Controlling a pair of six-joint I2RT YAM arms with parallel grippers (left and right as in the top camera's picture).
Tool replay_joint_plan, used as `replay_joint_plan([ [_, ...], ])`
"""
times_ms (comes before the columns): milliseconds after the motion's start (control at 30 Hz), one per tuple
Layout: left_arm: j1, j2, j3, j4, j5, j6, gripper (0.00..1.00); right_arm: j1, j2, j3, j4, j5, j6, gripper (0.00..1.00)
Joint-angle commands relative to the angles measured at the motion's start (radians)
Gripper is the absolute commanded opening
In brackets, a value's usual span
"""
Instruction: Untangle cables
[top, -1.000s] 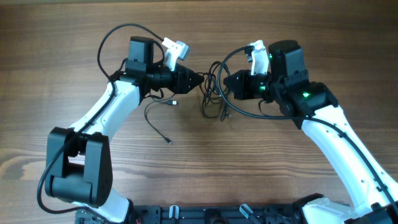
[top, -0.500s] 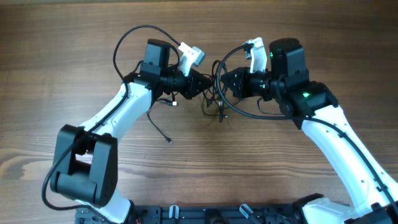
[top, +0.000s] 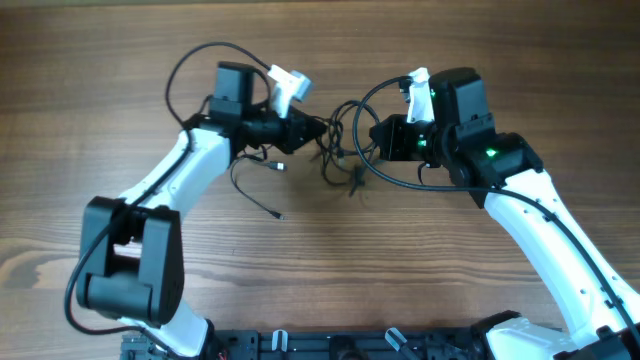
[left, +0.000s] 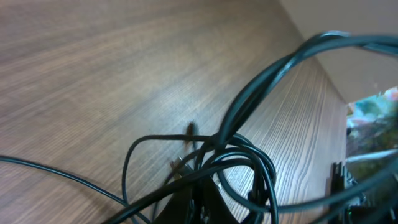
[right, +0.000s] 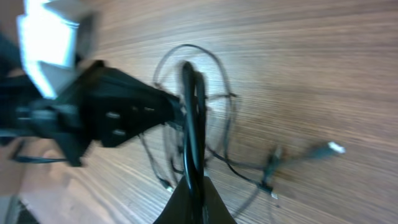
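The cables (top: 340, 150) are thin black cords bunched in a loose tangle hanging above the wooden table between my two grippers. My left gripper (top: 322, 128) holds the tangle's left side, shut on a few strands (left: 236, 155) that loop over its fingers (left: 202, 202). From the right, my right gripper (top: 374, 135) is shut on one upright loop of cord (right: 193, 106), pinched between its fingertips (right: 194, 183). Small plug ends (right: 329, 148) lie on the wood beyond. One thin cord (top: 250, 190) trails loose below the left arm, ending in a plug (top: 277, 214).
A thick black robot cable (top: 185, 60) arcs over the left arm, and another (top: 395, 182) sags below the right wrist. In the left wrist view the table edge (left: 314, 46) runs down the right. The arms' base rail (top: 350, 345) lines the front.
My left gripper moved right into the tangle, shut on the strands, then drew back a little left with them. The loose cord's plug shifted slightly. The right gripper kept its grip.
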Motion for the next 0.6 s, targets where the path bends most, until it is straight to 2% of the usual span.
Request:
replay_joint_plan([
  [0,0.058,-0.089,0.005,-0.01,0.056,0.001,0.04,0.003,0.003,0.006,-0.004,0.098,0.013,0.05],
  [167,0.064,-0.154,0.005,-0.035,0.056,0.002,0.04,0.003,0.085,0.005,-0.003,0.192,0.015,0.05],
  [300,0.071,-0.172,0.005,-0.06,0.056,0.002,0.04,0.003,0.156,0.005,0.006,0.196,0.016,0.05],
  [467,0.117,-0.226,0.005,-0.071,0.06,0.001,0.04,0.003,0.2,0.005,0.008,0.225,0.023,0.05],
  [567,0.165,-0.3,0.005,-0.07,0.114,0.001,0.04,0.003,0.215,0.005,0.009,0.282,0.023,0.05],
])
